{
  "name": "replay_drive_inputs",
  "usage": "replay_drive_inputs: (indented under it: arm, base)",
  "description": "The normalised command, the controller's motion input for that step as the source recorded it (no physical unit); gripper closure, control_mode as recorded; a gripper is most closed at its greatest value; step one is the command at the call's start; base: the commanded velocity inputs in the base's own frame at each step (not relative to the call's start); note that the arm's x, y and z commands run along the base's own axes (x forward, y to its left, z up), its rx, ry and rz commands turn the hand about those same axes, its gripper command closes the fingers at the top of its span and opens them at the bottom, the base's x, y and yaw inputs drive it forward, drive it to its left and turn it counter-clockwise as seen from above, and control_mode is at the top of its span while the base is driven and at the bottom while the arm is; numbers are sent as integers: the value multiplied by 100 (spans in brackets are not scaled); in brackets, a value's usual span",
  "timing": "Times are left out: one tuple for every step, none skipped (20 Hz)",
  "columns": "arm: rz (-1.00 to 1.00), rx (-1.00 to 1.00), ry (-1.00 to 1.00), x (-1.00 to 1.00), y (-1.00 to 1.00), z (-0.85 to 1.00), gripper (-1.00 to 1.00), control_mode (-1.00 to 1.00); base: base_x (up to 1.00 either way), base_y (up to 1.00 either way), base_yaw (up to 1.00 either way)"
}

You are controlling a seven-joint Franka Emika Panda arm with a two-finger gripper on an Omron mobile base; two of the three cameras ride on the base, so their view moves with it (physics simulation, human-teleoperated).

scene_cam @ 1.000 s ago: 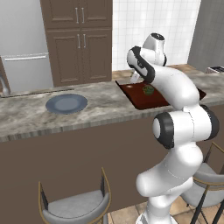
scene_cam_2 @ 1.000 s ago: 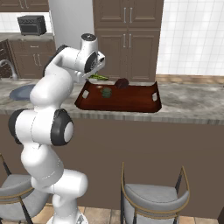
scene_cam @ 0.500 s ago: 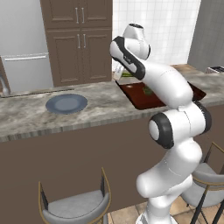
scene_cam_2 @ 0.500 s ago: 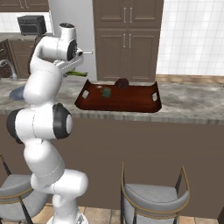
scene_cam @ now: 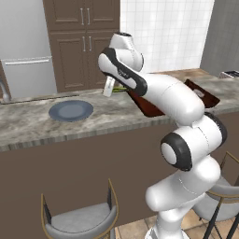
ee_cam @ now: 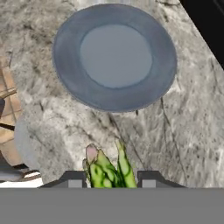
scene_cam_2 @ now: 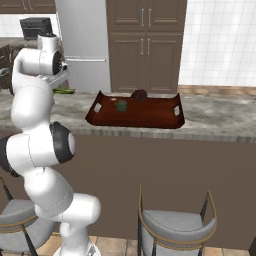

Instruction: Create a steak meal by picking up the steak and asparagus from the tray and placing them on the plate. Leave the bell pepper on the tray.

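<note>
Green asparagus (ee_cam: 107,169) sat clamped between my gripper (ee_cam: 108,178) fingers, held in the air above the grey counter (ee_cam: 183,122), between the tray (scene_cam_2: 145,113) and the empty blue-grey plate (ee_cam: 114,56). The steak (scene_cam_2: 139,94) and bell pepper (scene_cam_2: 121,105) lay on the tray, well to the right.

Colours, bench (ee_cam: 188,109) mottled grey stone.
Plate (ee_cam: 114,57) blue-grey; asparagus (ee_cam: 107,168) bright green; tray (scene_cam_2: 145,111) dk red-brown; pepper (scene_cam_2: 121,105) dk green.
</note>
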Motion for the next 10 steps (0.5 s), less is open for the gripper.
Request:
replay_drive_inputs:
  arm:
    - [12,0,0,-12,95,-29,100,-100]
    - [12,0,0,0,96,-24,100,-100]
    - [11,0,0,0,95,-21,100,-100]
    - [10,0,0,0,92,-18,100,-100]
    - [9,0,0,0,89,-17,100,-100]
    - [7,0,0,4,84,-17,100,-100]
    - [6,0,0,14,78,-15,100,-100]
    - [3,0,0,21,70,-13,100,-100]
    - [2,-1,0,21,69,-9,100,-100]
    - [2,0,0,21,66,-9,100,-100]
  base:
    - [0,0,0]
    - [0,0,0]
    - [0,0,0]
    - [0,0,0]
    - [0,0,0]
    - [0,0,0]
    - [0,0,0]
    - [0,0,0]
    - [0,0,0]
    - [0,0,0]
